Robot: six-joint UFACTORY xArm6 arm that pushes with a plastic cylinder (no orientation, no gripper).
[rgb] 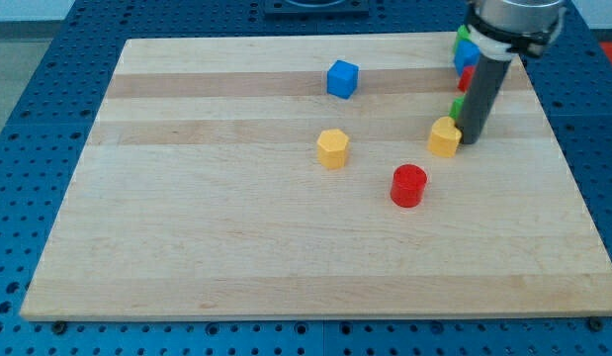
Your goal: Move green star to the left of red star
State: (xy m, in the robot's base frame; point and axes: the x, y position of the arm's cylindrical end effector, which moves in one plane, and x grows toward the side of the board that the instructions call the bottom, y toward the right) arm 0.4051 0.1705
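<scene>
My tip (471,139) rests on the board at the view's upper right, touching the right side of a yellow block (444,136). Just behind the rod a sliver of a green block (457,105) shows; its shape is hidden. A bit of a red block (465,78) shows above it, also mostly hidden by the rod. A blue block (466,55) and another green block (463,38) sit near the board's top right edge, partly covered by the arm.
A blue cube (342,78) lies at top centre. A yellow hexagonal block (332,148) sits mid-board. A red cylinder (408,185) lies below the tip to its left. The wooden board (187,227) rests on a blue perforated table.
</scene>
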